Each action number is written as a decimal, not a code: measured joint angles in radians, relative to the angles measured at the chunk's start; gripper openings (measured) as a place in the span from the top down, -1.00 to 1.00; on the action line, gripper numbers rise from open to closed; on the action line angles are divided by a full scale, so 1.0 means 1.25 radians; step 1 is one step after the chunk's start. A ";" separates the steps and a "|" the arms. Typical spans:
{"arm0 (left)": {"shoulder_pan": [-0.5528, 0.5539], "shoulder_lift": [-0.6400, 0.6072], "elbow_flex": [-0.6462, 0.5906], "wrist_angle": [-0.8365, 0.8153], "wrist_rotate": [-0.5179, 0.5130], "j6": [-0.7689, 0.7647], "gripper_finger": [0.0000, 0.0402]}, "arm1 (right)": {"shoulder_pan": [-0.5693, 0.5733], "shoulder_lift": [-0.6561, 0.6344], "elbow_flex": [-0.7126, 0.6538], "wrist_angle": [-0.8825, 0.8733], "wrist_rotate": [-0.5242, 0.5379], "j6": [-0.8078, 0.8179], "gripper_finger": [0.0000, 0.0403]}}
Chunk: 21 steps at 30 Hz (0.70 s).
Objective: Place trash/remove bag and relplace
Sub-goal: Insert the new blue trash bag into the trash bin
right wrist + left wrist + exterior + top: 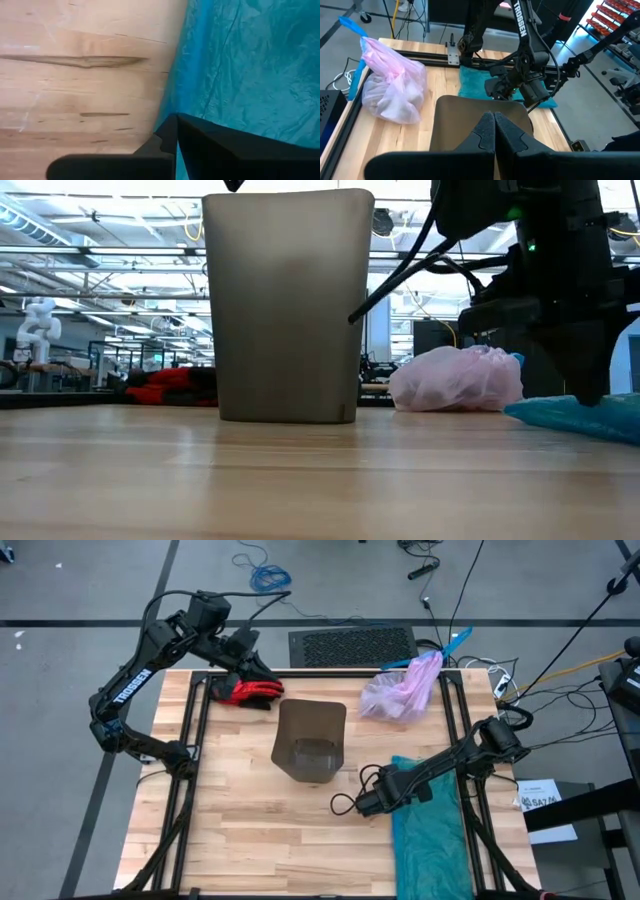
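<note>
High view: beside the bin (311, 740), my right gripper (368, 804) has pinched shut on the teal bag (430, 835); next, opening again

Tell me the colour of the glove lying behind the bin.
Red glove, with dark patches; the high view shows it best.

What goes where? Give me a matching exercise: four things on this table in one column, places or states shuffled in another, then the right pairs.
Things:
1. bin
2. pink bag
3. red glove
4. teal bag

Places or states:
A. flat along the table's right side, under the right gripper
B. far left edge, by the left gripper
C. upright at the table's middle, unlined
D. bunched and full, far right corner

Pairs: 1-C, 2-D, 3-B, 4-A
</note>
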 joint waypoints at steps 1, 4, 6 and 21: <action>0.000 0.000 0.000 0.001 0.000 0.000 1.00 | 0.000 -0.006 0.001 -0.001 0.000 0.000 0.99; 0.000 -0.001 0.000 0.003 0.000 0.000 1.00 | 0.000 -0.026 0.039 -0.038 0.018 0.000 1.00; 0.000 -0.004 0.000 0.003 0.000 0.000 1.00 | 0.000 -0.033 0.079 -0.091 0.043 0.000 1.00; 0.000 -0.004 0.000 0.017 0.000 0.000 1.00 | -0.028 -0.028 0.137 -0.138 0.083 0.023 0.47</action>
